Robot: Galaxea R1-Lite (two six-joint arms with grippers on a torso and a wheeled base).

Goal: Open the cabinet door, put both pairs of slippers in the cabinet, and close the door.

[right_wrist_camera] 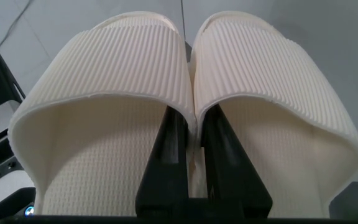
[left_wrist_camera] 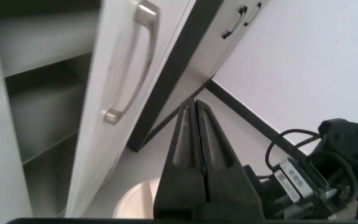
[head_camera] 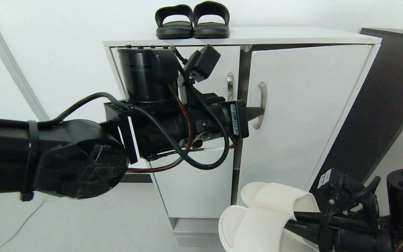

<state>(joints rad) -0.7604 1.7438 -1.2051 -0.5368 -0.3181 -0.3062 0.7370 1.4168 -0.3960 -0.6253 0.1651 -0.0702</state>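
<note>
A white two-door cabinet [head_camera: 292,35] stands ahead, with a pair of black slippers [head_camera: 192,21] on its top. The right door [head_camera: 303,115] is slightly ajar, leaving a dark gap between the doors. My left gripper [head_camera: 257,112] is shut and empty, its tip right at that door's metal handle [head_camera: 262,105]. In the left wrist view the gripper [left_wrist_camera: 196,109] lies beside the handle [left_wrist_camera: 132,62], and shelves [left_wrist_camera: 36,106] show inside. Low on the right, my right gripper [right_wrist_camera: 191,118] is shut on the inner straps of the white slippers [head_camera: 264,213], pinching both together.
A dark panel [head_camera: 380,105] stands against the cabinet's right side. The left door's handle [head_camera: 230,85] sits just behind my left wrist. Pale floor spreads left of the cabinet, with a thin cable [head_camera: 23,224] on it. A white wall is behind.
</note>
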